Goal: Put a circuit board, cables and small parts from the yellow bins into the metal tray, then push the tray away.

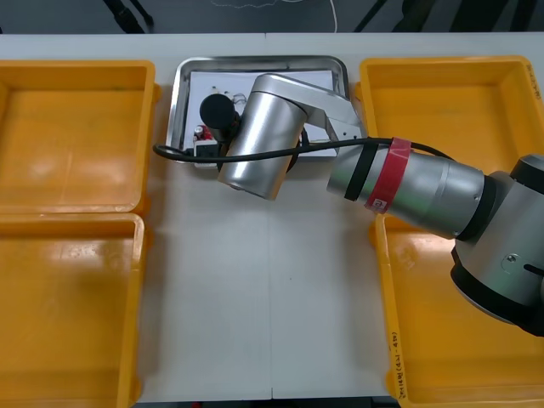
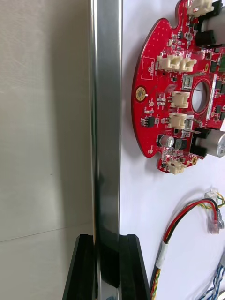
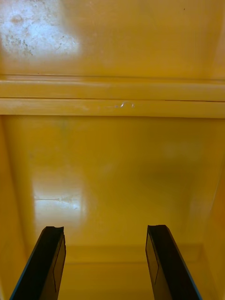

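Observation:
The metal tray (image 1: 182, 85) lies at the table's far middle, white inside. My right arm (image 1: 263, 136) reaches across its near edge. In the right wrist view my right gripper (image 2: 108, 267) is shut on the tray's shiny rim (image 2: 107, 117), one finger on each side of it. A round red circuit board (image 2: 164, 103) lies flat on the tray's white floor beyond the fingers. A red and yellow cable (image 2: 187, 213) and a twisted blue and white cable (image 2: 216, 283) lie beside it. My left gripper (image 3: 105, 262) hangs open over the bare floor of a yellow bin (image 3: 117, 178).
Two yellow bins (image 1: 76, 136) (image 1: 68, 306) stand on the left and two (image 1: 442, 102) (image 1: 433, 340) on the right, their floors bare where they show. A black cable (image 1: 170, 153) loops from the right wrist over the table near the tray.

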You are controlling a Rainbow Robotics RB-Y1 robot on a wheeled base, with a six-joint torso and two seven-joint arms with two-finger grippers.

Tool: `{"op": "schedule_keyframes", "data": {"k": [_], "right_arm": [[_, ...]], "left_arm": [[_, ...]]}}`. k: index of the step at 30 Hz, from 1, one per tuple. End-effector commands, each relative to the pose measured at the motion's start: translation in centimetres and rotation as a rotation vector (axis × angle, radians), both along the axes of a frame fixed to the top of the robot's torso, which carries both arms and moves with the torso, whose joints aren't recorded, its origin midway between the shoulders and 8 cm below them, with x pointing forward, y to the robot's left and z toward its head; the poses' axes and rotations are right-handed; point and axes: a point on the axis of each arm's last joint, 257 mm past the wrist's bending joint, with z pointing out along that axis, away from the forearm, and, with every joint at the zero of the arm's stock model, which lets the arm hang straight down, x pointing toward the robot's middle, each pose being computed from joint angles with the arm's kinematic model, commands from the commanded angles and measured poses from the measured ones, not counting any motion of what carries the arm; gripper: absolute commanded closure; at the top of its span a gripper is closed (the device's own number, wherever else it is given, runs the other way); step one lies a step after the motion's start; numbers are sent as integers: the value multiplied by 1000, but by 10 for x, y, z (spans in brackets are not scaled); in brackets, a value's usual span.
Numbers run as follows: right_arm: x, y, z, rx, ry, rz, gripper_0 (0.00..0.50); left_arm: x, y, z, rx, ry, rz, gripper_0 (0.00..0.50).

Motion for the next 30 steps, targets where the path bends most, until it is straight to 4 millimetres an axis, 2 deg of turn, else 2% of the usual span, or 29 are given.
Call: {"op": "schedule_keyframes", "data": {"k": [1, 12, 21, 30], "right_arm": [[14, 28, 45, 15, -98, 71, 500], [36, 26, 60, 15, -188, 82, 500], [46, 25, 70, 13, -242, 87, 500], [56, 24, 71, 26, -264, 91, 500]], "left_arm": [[-6, 13, 13, 74, -12, -36, 0], [-6, 13, 13, 74, -12, -36, 0], [-6, 13, 13, 74, -12, -36, 0], [-6, 13, 13, 74, -12, -36, 0]]}}
